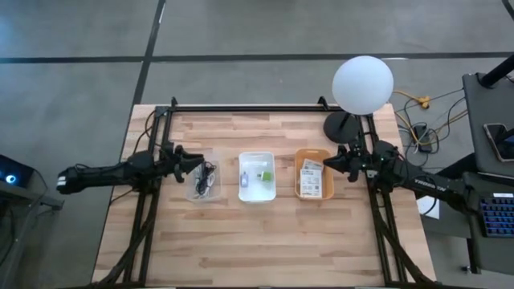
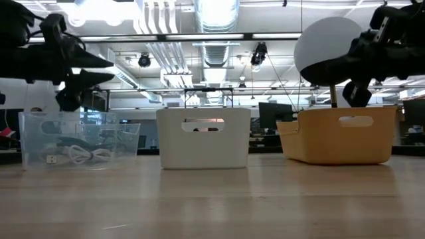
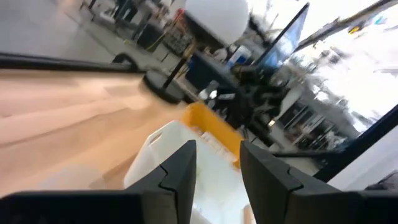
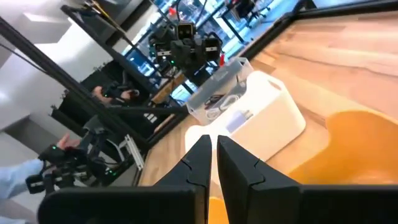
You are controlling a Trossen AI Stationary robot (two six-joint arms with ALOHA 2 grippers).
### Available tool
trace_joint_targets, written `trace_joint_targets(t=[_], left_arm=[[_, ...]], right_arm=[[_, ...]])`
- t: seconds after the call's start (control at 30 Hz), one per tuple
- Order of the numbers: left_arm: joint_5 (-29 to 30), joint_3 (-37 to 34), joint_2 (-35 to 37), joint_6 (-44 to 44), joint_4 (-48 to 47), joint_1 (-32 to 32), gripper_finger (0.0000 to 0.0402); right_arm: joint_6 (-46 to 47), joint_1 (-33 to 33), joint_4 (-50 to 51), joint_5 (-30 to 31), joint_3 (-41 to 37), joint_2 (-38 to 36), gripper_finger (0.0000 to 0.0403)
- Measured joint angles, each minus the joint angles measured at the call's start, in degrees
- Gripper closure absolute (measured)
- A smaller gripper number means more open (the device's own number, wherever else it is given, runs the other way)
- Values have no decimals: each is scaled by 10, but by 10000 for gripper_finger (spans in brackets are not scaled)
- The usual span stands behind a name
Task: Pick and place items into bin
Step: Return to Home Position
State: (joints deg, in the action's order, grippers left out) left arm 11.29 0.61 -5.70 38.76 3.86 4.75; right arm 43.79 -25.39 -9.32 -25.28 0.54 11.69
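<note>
Standing near orange bin, globe lamp

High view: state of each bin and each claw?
Transparent bin: upright, holds cables.
White bin: upright, holds a green piece.
Orange bin: upright, holds printed cards.
Left claw: open, empty, above the transparent bin.
Right claw: shut, empty, above the orange bin's edge.
</note>
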Motion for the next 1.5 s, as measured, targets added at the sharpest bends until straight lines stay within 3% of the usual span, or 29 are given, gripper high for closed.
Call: trace_joint_targets(t=[0.2,0.37,0.47,0.73,1.5], left_arm=[[1,-1,-11,-2,-11,-8,295],[-1,-1,47,-2,-6,-35,295],[2,-1,40,-1,36,-42,295],[1,-2,41,-1,81,-49,295],[1,-3,28,-2,81,-67,295]], right_arm=[[-5,33,4,7,0,-4,385],[-6,111,17,13,0,-63,385],[-4,162,19,12,0,-118,385],[-4,244,-19,13,0,-117,385],[-3,258,-7,13,0,-117,385]])
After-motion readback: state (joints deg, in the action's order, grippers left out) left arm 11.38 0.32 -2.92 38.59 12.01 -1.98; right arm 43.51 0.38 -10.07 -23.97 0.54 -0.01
